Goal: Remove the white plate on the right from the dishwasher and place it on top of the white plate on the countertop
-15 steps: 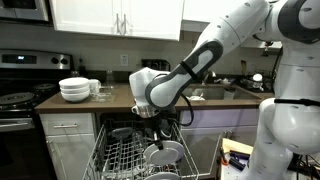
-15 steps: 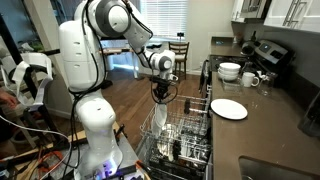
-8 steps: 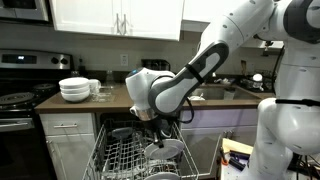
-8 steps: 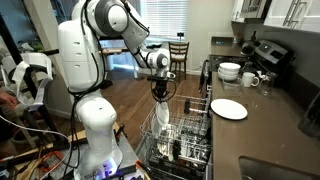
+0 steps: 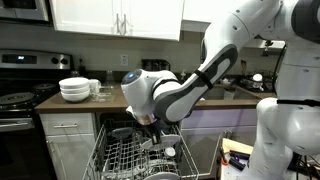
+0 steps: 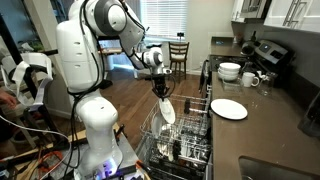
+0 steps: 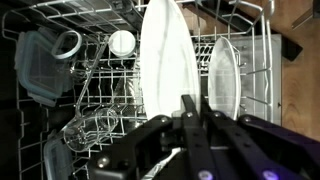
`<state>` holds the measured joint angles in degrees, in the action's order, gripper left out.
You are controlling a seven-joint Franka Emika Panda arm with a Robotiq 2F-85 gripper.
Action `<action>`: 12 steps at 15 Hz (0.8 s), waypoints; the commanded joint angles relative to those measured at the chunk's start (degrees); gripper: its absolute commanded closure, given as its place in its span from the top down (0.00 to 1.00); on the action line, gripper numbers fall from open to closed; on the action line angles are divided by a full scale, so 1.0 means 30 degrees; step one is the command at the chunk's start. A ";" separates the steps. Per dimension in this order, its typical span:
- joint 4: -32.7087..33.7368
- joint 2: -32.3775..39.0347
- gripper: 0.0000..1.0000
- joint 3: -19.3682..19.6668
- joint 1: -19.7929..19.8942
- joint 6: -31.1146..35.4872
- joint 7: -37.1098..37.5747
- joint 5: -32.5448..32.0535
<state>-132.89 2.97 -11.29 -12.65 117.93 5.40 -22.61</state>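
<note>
My gripper (image 6: 161, 93) is shut on the rim of a white plate (image 6: 167, 112) and holds it upright above the dishwasher rack (image 6: 190, 135). In the wrist view the held plate (image 7: 165, 55) stands edge-on between the fingers (image 7: 195, 102). A second white plate (image 7: 225, 75) stands in the rack to its right. In an exterior view the gripper (image 5: 152, 128) hangs over the rack (image 5: 120, 155); most of the held plate shows below it. Another white plate (image 6: 229, 109) lies flat on the countertop.
Stacked white bowls (image 5: 75, 90) and a mug (image 6: 250, 79) stand on the countertop near the stove (image 5: 15, 100). A cup (image 7: 121, 42) and a container (image 7: 40, 65) sit in the rack. The sink (image 5: 215, 92) is behind the arm.
The gripper has turned with the white plate, staying at about the same height. The arm's elbow has swung slightly to one side.
</note>
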 commanded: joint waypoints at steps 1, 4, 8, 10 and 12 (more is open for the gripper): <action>0.0196 -0.0431 0.03 -0.0293 -0.0456 -0.1140 0.1823 -0.2057; 0.0272 -0.0270 0.03 -0.0414 -0.0677 -0.1627 0.2887 -0.3416; 0.0283 -0.0105 0.03 -0.0497 -0.0753 -0.2085 0.3610 -0.4453; 0.0055 0.0023 0.07 -0.0433 -0.0576 -0.1286 0.3053 -0.3812; 0.0054 0.0056 0.07 -0.0421 -0.0573 -0.1287 0.3130 -0.3787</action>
<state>-132.81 3.12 -12.36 -14.54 114.18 14.83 -34.02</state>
